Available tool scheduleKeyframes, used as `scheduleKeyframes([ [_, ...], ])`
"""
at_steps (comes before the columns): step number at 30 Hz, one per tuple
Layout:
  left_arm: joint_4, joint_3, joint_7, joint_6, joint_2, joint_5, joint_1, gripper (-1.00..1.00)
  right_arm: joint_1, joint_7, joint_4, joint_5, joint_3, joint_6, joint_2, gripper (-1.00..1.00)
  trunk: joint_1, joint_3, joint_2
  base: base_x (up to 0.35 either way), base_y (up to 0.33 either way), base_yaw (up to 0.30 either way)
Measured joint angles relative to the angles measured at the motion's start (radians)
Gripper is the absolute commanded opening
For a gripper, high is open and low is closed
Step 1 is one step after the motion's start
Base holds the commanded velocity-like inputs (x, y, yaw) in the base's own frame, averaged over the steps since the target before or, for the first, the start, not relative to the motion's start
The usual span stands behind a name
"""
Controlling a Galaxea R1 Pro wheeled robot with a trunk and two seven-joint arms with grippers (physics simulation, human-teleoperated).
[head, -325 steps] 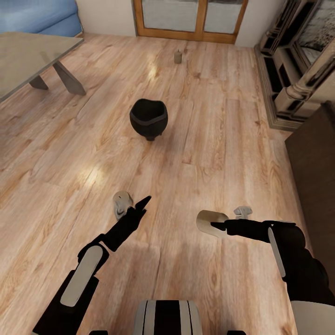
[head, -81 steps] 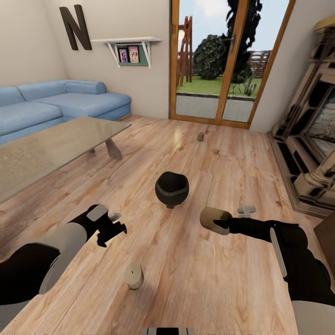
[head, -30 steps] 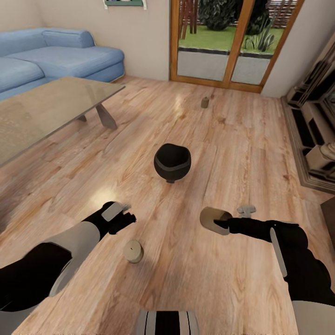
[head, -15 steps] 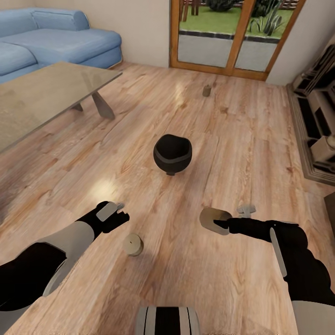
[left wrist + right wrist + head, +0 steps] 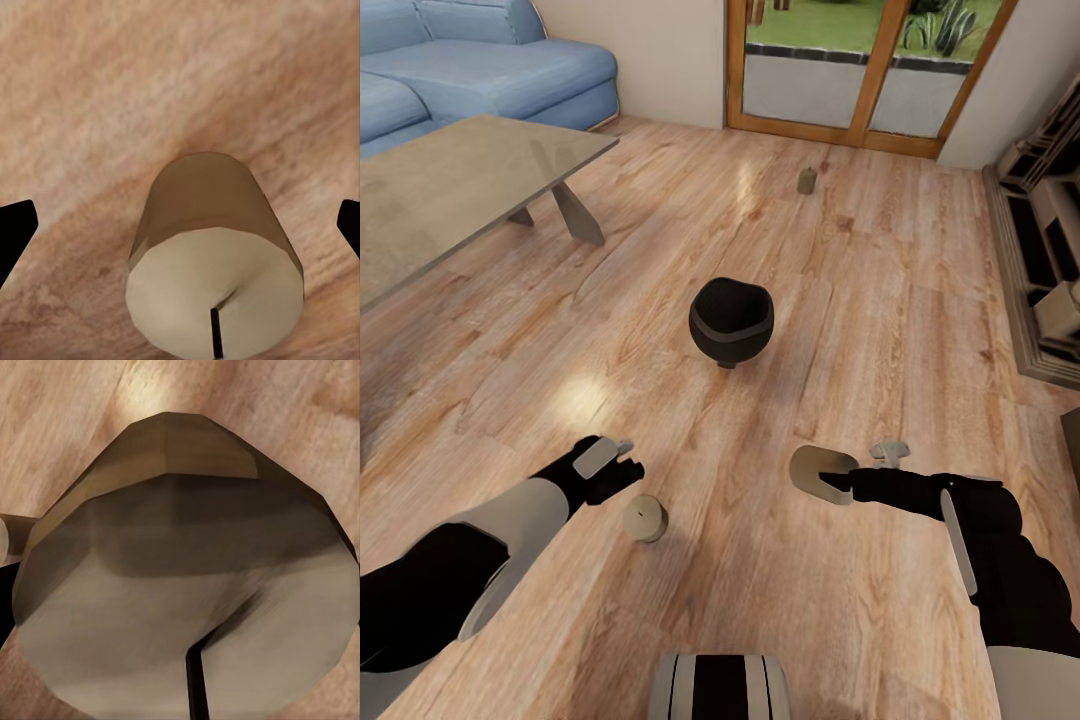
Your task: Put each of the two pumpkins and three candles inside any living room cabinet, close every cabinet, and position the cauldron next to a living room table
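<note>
The left claw [image 5: 622,470] hangs just beside a candle [image 5: 646,518] standing on the wood floor [image 5: 840,300], its fingers [image 5: 15,229] spread wide either side of it. The right claw [image 5: 838,482] is clamped on a second candle [image 5: 818,472]. This looks like the candle-gathering step: next, lower and squeeze. Further out stand the cauldron [image 5: 731,320], a third candle [image 5: 807,180], the glass worktop [image 5: 450,190] and a blue sofa [image 5: 510,60].

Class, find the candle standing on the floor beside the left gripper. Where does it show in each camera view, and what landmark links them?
Head view: candle lower left of centre, by the left gripper.
Left wrist view: same candle lower centre, between the open fingertips.
Right wrist view: partly in it, at the left edge.
Shared landmark: wooden floor.
</note>
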Motion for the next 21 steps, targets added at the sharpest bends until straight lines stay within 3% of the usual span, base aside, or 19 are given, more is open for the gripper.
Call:
scheduleKeyframes([
  [5, 0.001, 0.0, -0.017, 0.0, -0.015, -0.001, 0.005, 1.0, 0.0, 0.0, -0.001, 0.0, 0.0, 0.0, 0.0, -1.0, 0.0, 0.0, 0.0, 0.0, 0.0, 0.0],
  [8, 0.003, -0.001, -0.022, -0.001, -0.016, -0.001, 0.007, 1.0, 0.0, 0.0, -0.001, 0.0, 0.0, 0.0, 0.0, -1.0, 0.0, 0.0, 0.0, -0.026, 0.0, 0.0],
  [14, 0.003, -0.001, -0.023, 0.0, -0.019, -0.001, 0.011, 1.0, 0.0, 0.0, 0.0, 0.001, 0.0, 0.0, 0.0, -1.0, 0.0, 0.0, 0.0, -0.256, 0.0, 0.0],
  [21, 0.004, -0.001, -0.023, 0.0, -0.018, -0.001, 0.012, 1.0, 0.0, 0.0, -0.001, -0.001, -0.001, 0.0, -0.002, -1.0, 0.0, 0.0, 0.0, -0.027, 0.0, 0.0],
])
